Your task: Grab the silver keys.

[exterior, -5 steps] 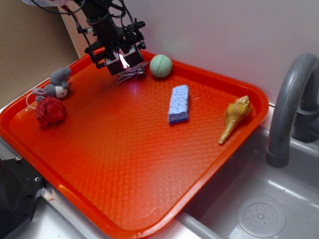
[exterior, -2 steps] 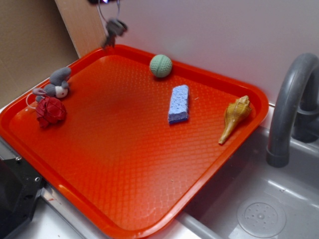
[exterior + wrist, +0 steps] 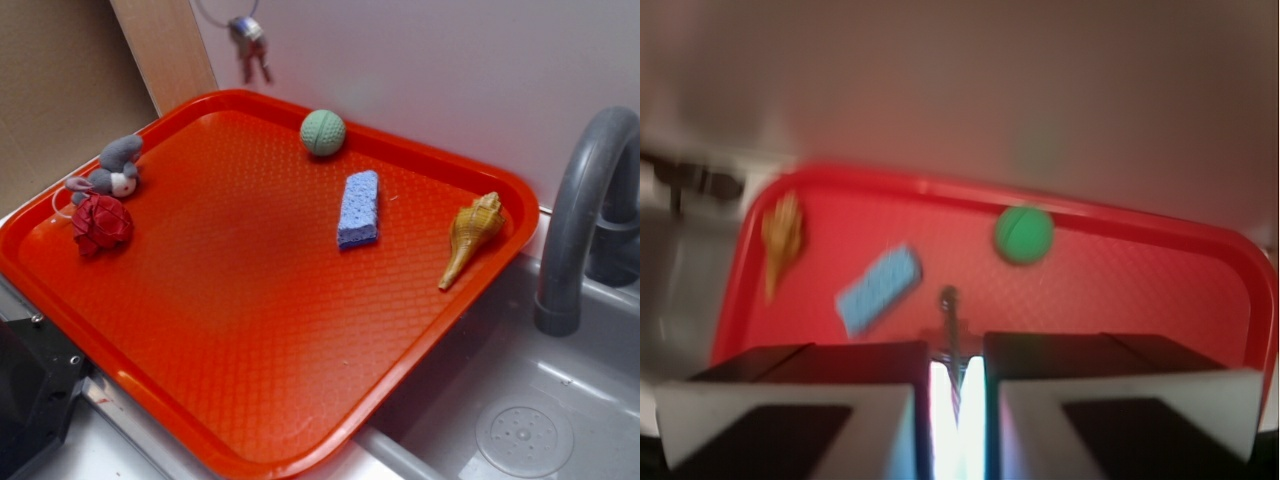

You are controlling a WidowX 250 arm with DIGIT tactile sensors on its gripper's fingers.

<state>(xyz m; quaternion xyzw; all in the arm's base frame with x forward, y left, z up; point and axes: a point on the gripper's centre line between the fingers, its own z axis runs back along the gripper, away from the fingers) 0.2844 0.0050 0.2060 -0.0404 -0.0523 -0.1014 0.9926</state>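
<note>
The silver keys hang in the air above the far left corner of the red tray, below a thin wire ring at the top edge of the exterior view. The gripper itself is out of that view, above the frame. In the wrist view my gripper is shut on the keys, which stick out between the two fingers, high over the tray. That view is blurred.
On the tray lie a green ball, a blue sponge, a tan conch shell, a grey plush mouse and a red fabric ball. A grey faucet and sink are at the right.
The gripper has lifted off the tray with the keys and risen out of the exterior view. The keys now hang higher and a little further right.
</note>
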